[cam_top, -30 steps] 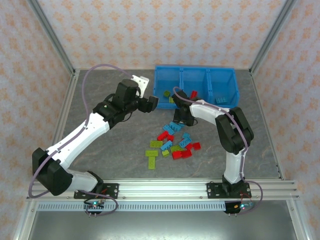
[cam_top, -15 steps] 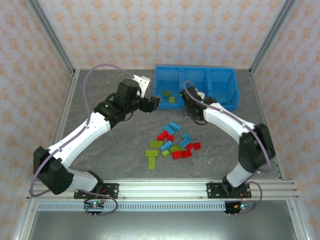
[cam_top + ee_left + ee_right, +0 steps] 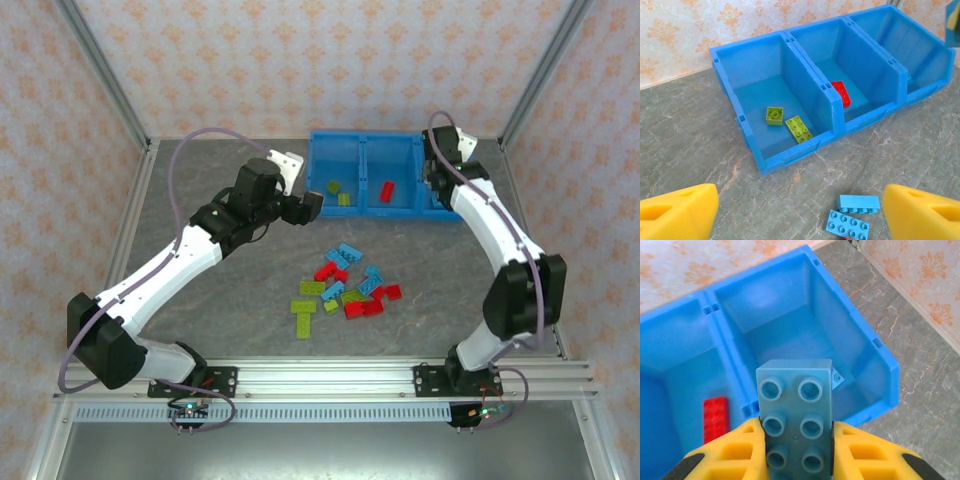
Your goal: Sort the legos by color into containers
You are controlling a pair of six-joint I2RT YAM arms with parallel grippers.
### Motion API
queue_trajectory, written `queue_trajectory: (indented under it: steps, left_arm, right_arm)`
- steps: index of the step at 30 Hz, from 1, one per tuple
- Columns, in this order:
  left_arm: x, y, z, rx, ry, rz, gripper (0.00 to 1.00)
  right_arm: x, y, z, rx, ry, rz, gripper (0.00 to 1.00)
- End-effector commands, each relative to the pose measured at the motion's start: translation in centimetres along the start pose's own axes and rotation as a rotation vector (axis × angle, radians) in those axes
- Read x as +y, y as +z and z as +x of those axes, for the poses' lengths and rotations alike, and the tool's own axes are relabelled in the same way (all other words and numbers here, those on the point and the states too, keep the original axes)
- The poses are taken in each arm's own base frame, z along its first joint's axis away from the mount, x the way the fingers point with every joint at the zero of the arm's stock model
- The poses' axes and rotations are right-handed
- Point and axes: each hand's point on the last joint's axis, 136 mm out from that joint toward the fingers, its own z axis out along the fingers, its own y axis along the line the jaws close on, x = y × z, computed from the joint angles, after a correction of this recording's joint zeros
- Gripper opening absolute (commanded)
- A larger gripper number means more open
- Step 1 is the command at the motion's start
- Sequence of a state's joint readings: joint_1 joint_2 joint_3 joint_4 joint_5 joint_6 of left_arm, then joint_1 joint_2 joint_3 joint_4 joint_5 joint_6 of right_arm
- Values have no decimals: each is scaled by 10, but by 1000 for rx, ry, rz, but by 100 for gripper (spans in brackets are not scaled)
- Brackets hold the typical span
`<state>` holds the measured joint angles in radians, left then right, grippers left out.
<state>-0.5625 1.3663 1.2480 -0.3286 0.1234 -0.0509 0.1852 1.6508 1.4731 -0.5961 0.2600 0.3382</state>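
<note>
When seen from above, two green bricks (image 3: 333, 187) and one red brick (image 3: 386, 190) are counted in the three-part bin (image 3: 335, 158). At the left wrist, the left gripper (image 3: 800, 207) is held spread, empty. At the right wrist, one blue brick (image 3: 796, 405) is pinched by the right gripper (image 3: 797, 440) above the right compartment.

A grey, marbled surface (image 3: 420, 330) is seen, closed in on three sides by a back wall (image 3: 320, 60), a left wall (image 3: 50, 150) and a right wall (image 3: 600, 180). All three are papered pale pink with an orange floral print. A left post (image 3: 105, 75) and a right post (image 3: 540, 75), both metal, are seen slanting up from the back corners. Along the near edge a silver rail (image 3: 330, 375) is laid across. Just in front of it a toothed white strip (image 3: 330, 411) is seen, then a plain grey sheet (image 3: 320, 450).
</note>
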Motion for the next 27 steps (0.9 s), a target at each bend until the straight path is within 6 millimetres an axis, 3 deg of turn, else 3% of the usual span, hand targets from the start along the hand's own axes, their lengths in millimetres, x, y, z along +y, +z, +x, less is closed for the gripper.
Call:
queue_trajectory:
  steps: [1, 7, 12, 17, 22, 24, 27]
  left_arm:
    - [-2, -12, -8, -35, 18, 3, 86]
    - [-9, -13, 0, -2, 40, 25, 86]
    - [-24, -11, 10, 25, 56, 86, 86]
    - [-52, -4, 24, 74, 96, 178, 86]
    - [-70, 7, 48, 165, 140, 200, 86]
    - [-73, 12, 63, 231, 137, 193, 84]
    - [-76, 24, 102, 403, 144, 188, 81]
  right_arm:
    - [4, 32, 4, 71, -4, -13, 28]
    - [-1, 88, 18, 182, 68, 3, 32]
    - [-7, 100, 21, 224, 100, 20, 42]
    - [-12, 79, 3, 180, 118, 18, 47]
    - [-19, 40, -17, 136, 129, -10, 50]
    - [-20, 20, -17, 137, 149, -51, 50]
    - [-14, -11, -4, 159, 185, -181, 54]
